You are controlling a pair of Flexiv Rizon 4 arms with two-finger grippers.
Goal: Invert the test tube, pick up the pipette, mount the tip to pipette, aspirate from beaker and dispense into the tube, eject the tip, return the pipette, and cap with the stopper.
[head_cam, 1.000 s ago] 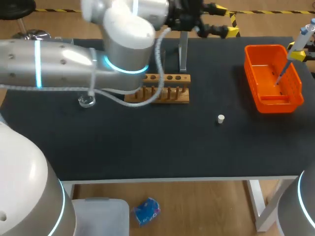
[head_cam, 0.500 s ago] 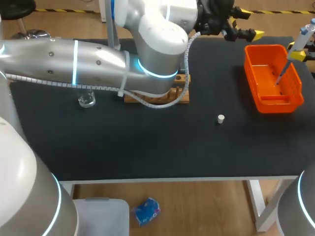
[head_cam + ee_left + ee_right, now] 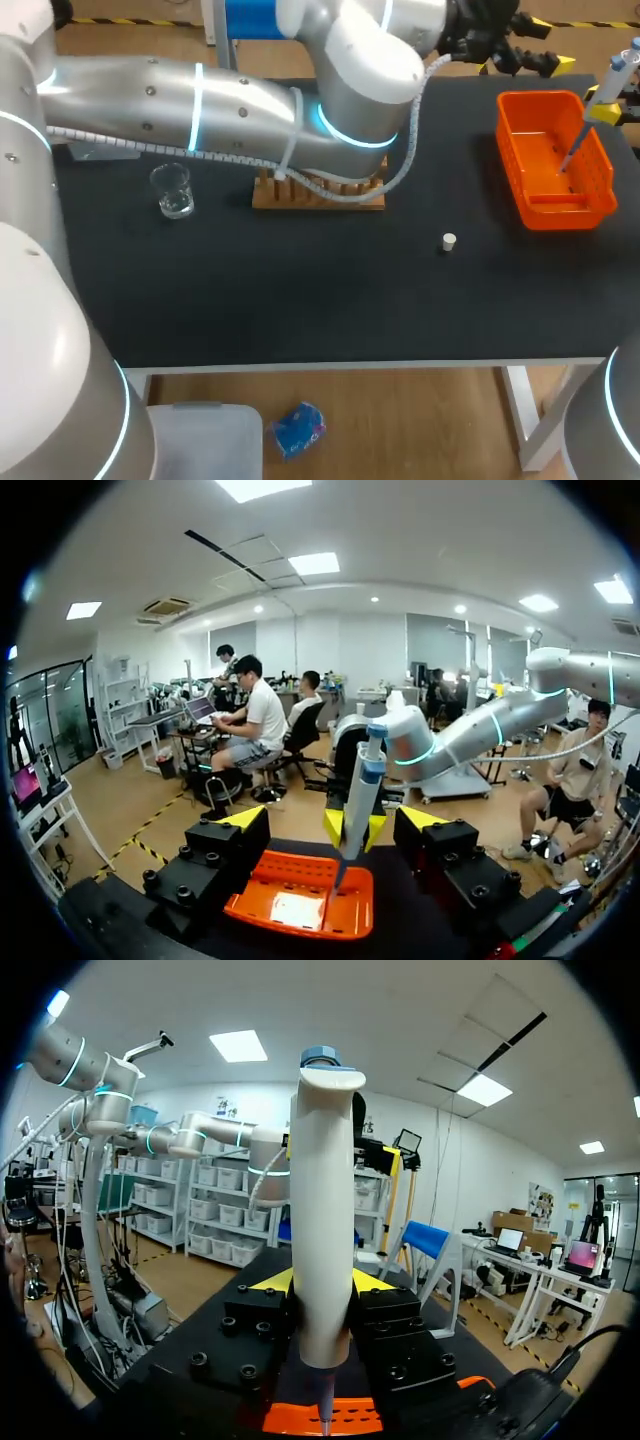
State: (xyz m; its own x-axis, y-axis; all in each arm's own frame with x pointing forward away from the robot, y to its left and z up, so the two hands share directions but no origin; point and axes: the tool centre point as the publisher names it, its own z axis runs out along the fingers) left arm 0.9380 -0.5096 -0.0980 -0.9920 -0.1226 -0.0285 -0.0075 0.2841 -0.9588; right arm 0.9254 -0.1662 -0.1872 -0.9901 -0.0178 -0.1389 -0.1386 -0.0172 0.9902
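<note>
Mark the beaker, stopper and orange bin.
beaker (image 3: 173, 192): head view, glass wall.
stopper (image 3: 449, 241): head view, top face.
orange bin (image 3: 507, 150): head view, side wall.

L arm (image 3: 180, 100): silver shell, cyan rings, white corrugated cable; blk jaws, yellow tips.

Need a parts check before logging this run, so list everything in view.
table: 1, black, under everything
beaker: 1, clear, left of rack
rack: 1, wooden, middle rear, partly under left arm
stopper: 1, white, right of middle
basket: 1, orange, right rear
pipette: 1, white with blue top, tip over basket
left arm: silver, across the rear
left gripper: open, by basket's rear edge
right gripper: shut on pipette
</note>
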